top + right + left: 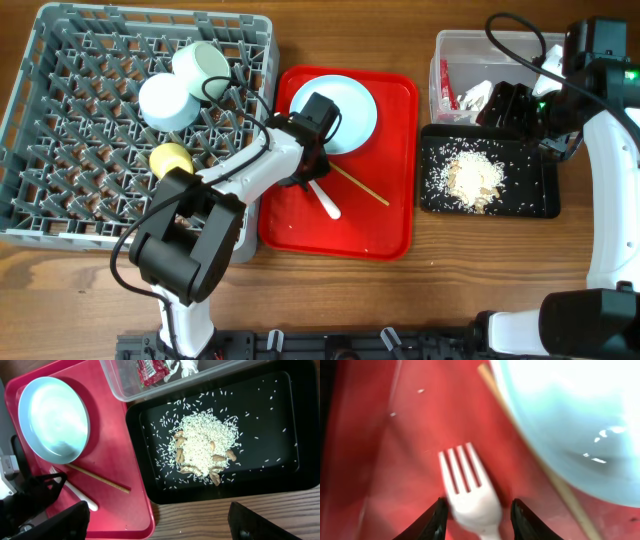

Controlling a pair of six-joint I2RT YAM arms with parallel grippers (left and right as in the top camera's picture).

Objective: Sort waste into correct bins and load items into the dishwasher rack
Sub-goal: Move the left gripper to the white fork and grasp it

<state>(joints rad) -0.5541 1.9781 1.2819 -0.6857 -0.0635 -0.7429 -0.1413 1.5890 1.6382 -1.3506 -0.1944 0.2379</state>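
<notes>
Left gripper [479, 519]: open, fingers [437, 519] each side of the white fork [470, 492]
Right gripper [165, 527]: wide open, empty, by the black tray [280, 477]
Red tray [380, 225]: fork, plate [345, 112], chopstick [97, 478]
Black tray: rice [202, 446]
Clear tub [455, 42]: wrapper [150, 369], tissue [184, 365]
Rack [40, 120]: two bowls [165, 100], yellow cup [170, 158]
Table [470, 290]: brown wood

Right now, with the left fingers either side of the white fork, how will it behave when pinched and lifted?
Probably very light: the fork looks like thin white plastic, so it should lift easily. It lies flat on the glossy red tray, so it may skid or twist between the left fingers. The thin tines could flex.
</notes>
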